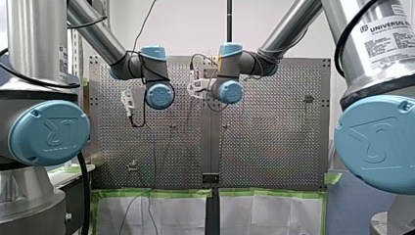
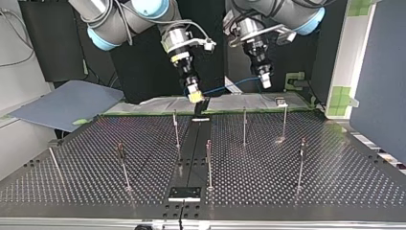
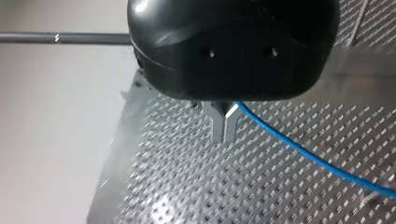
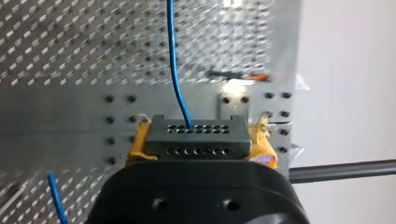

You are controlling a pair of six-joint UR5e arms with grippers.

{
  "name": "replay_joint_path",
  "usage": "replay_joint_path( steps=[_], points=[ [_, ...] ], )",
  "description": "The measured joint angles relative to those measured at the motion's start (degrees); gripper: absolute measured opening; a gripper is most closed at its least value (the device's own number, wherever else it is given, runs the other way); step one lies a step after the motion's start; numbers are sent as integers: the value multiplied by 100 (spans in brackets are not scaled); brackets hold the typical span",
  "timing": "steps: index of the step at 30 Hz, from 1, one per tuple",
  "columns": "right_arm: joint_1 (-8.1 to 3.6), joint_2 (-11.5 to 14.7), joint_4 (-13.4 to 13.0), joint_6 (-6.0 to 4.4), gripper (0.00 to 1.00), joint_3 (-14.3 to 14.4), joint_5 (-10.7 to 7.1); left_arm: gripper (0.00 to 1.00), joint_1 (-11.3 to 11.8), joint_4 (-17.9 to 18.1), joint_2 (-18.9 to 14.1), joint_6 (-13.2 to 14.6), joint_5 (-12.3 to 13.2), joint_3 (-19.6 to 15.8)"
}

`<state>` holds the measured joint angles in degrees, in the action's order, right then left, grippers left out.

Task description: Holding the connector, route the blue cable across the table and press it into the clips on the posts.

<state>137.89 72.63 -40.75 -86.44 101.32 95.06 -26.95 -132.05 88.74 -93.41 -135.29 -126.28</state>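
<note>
In the top view my right gripper, with yellow pads, is shut on the black connector just above the table's far edge. The blue cable runs from it to my left gripper, whose metal fingers are shut on it. In the right wrist view the connector sits between the yellow pads, and the cable leaves its row of holes and leads away ahead. In the left wrist view the left gripper is pinched together, with the cable trailing off beside it over the perforated table.
Several thin posts stand on the table, such as one post near the middle and another post toward the top view's right. A black plate lies at the near edge. A blue-grey sheet lies off the table at the left.
</note>
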Motion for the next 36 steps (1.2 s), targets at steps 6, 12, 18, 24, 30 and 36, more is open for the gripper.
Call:
replay_joint_path(
  steps=[6,12,18,24,30,36],
  points=[
    [11,-6,304,-115,0,-267,-132,2,133,-286,-51,26,-63,95],
    [16,-54,607,-177,0,-540,-243,2,378,-526,-145,2,118,104],
    [64,-232,898,-189,0,-816,-312,2,690,-589,-394,-11,425,123],
    [152,-439,1204,-202,0,-1121,-337,2,1006,-689,-313,-24,741,255],
    [210,-493,1534,-312,0,-1450,-417,2,1244,-710,-222,-27,972,376],
    [232,-520,1816,-378,0,-1743,-458,2,1380,-751,-216,-28,1003,499]
  ],
)
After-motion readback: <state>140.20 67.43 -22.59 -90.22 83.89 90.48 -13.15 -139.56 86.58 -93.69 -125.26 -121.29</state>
